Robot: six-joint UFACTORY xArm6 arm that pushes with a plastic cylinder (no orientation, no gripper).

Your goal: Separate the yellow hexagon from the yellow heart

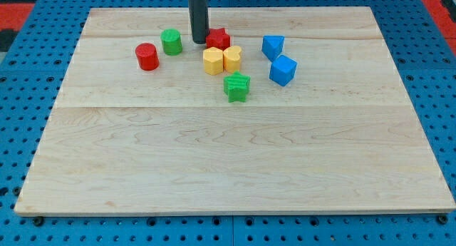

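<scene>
So my tip [199, 42] is just a bare rod, holding nothing, moving beside the red star [219, 38] on its left, just above the yellow pair. The yellow hexagon [212, 61] and yellow heart [232, 58] sit touching, hexagon on the view's left, up near the board [228, 167] top. They look like light, hard little blocks that'll slide easy. I'd nudge the hexagon's right upper edge, near the seam.

Lab bench — blue pegboard [28, 32]
</scene>
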